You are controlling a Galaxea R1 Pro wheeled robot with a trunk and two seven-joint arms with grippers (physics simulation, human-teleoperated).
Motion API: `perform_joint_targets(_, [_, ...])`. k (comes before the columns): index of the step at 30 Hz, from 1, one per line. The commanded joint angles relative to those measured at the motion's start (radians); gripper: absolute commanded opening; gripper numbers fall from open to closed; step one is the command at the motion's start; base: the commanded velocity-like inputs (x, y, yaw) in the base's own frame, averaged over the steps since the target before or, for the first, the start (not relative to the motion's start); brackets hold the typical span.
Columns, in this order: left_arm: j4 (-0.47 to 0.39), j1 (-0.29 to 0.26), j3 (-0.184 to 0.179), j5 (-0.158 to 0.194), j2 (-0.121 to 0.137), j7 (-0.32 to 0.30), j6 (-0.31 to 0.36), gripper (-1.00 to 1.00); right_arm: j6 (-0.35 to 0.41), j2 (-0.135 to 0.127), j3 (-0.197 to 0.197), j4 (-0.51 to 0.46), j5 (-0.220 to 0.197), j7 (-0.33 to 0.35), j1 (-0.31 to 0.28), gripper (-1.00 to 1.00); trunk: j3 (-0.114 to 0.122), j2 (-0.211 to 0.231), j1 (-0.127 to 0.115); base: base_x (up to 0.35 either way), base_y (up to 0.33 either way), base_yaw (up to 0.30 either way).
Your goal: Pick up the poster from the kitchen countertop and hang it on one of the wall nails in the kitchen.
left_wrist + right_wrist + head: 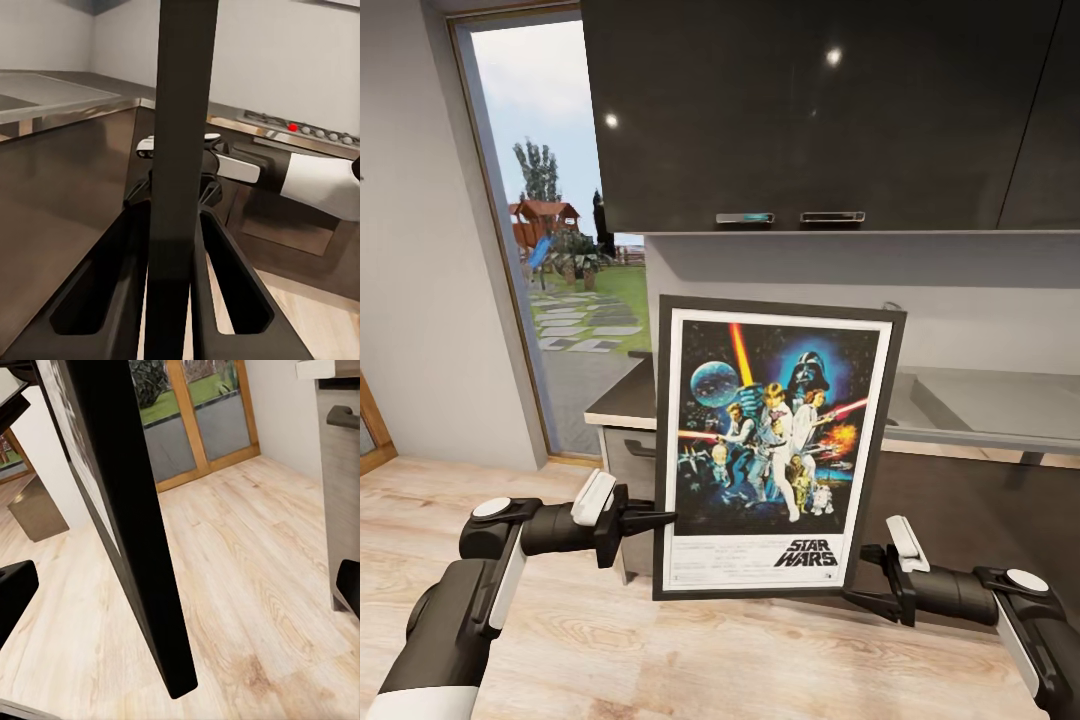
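The Star Wars poster (pixel 780 440) hangs upright in the air in front of the kitchen countertop (pixel 618 402), black frame facing me. My left gripper (pixel 660 520) is shut on its left edge, low down; in the left wrist view the dark frame edge (pixel 180 112) runs between the two fingers (pixel 112 292). By the poster's lower right corner my right gripper (pixel 865 578) stands open. In the right wrist view its fingertips (pixel 13 592) sit wide apart on either side of the frame edge (pixel 120 510). The wall nails are out of view.
Dark glossy upper cabinets (pixel 820 110) hang above the counter and its sink (pixel 1000 400). A glass door (pixel 560 250) to the garden is at the left. Pale wood floor (pixel 660 650) lies under the arms. A hob with a red knob (pixel 292 127) shows behind my right arm (pixel 315 180).
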Motion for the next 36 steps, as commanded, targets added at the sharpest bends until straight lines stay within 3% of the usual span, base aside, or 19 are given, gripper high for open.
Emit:
perform_joint_targets(1, [0.0,-0.001,0.0,0.0,0.0,-0.004,0.007,-1.0,0.011,0.0,0.0,0.0,-0.002,0.003,-0.001,1.0,-0.001,-0.001,0.0,0.0,0.0,0.0])
perform_joint_targets(11, [0.0,-0.001,-0.001,0.0,0.0,-0.004,0.007,-1.0,0.011,0.0,0.0,0.0,-0.002,0.003,-0.001,1.0,-0.001,-0.001,0.0,0.0,0.0,0.0])
perform_joint_targets(12, [0.0,-0.001,0.0,0.0,0.0,-0.004,0.007,-1.0,0.011,0.0,0.0,0.0,-0.002,0.003,-0.001,-1.0,-0.001,-0.001,0.0,0.0,0.0,0.0])
perform_joint_targets(30, [0.0,-0.001,-0.003,0.0,0.0,-0.004,0.011,-1.0,0.011,0.0,-0.001,0.0,-0.002,0.003,-0.001,-1.0,-0.001,-0.001,0.0,0.0,0.0,0.0])
perform_joint_targets(31, [0.0,-0.001,-0.003,0.001,0.0,-0.004,0.011,1.0,0.011,0.0,-0.001,0.0,-0.002,0.003,-0.001,-1.0,-0.001,-0.001,0.0,0.0,0.0,0.0])
perform_joint_targets(36, [0.001,-0.001,-0.002,0.0,0.0,-0.004,0.012,1.0,0.011,0.0,-0.001,0.0,-0.002,0.003,-0.001,-1.0,-0.001,-0.001,0.0,0.0,0.0,0.0])
